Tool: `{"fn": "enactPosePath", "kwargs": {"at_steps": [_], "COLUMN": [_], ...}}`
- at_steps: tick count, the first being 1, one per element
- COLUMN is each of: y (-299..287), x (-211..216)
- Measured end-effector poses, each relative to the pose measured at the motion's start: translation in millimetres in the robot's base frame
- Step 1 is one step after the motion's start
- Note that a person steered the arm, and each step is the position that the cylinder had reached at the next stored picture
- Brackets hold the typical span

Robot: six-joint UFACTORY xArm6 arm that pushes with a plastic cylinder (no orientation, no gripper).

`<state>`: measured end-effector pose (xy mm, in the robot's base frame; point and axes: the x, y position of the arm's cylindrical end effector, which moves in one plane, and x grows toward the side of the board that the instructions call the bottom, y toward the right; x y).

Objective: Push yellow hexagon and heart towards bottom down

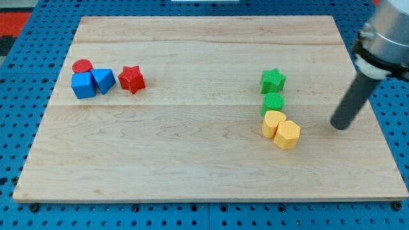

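Note:
A yellow hexagon (287, 135) lies on the wooden board at the view's right, touching a yellow heart (273, 122) on its upper left. A green cylinder (273, 102) touches the heart from above, and a green star (273, 81) sits above the cylinder. My tip (340, 125) is on the board to the right of the yellow blocks, apart from them, about level with the heart. The dark rod slants up to the view's top right.
At the view's left stand a red cylinder (82, 66), a blue cube (83, 85), a blue triangular block (103, 80) and a red star (131, 79). The board's right edge (377, 121) is near my tip. Blue pegboard surrounds the board.

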<state>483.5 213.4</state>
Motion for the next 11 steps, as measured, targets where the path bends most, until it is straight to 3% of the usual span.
{"fn": "enactPosePath", "kwargs": {"at_steps": [2, 3, 4, 6, 8, 10, 11], "y": [-50, -53, -52, -94, -90, -87, -126], "x": [40, 37, -17, 18, 35, -3, -12]}}
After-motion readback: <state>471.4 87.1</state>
